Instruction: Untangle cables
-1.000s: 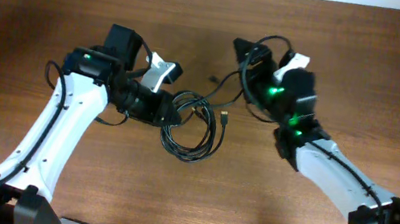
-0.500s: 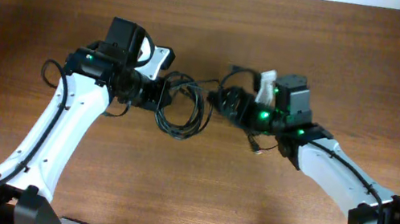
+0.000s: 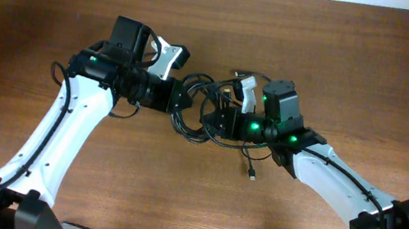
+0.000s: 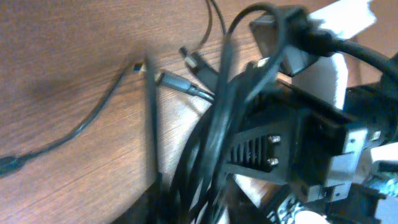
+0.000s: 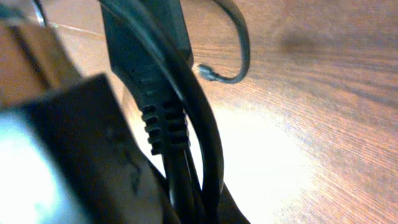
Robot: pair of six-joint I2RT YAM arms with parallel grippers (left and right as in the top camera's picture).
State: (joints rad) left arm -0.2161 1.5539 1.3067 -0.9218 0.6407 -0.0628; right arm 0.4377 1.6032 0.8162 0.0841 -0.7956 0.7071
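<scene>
Shifted left into the tangle: right gripper (image 3: 216, 121) clenched on thin black flexible cables (image 4: 213, 134) mid brown wooden counter (image 3: 346, 63); left gripper (image 3: 179, 100) state untellable. Risk of tightened knots if pulled apart.

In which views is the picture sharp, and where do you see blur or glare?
Overhead: sharp, evenly lit, the cables clear against the table. Left wrist: the near cables smeared by blur, the far plugs sharper. Right wrist: cables too close, out of focus, with bright glare on the table.
</scene>
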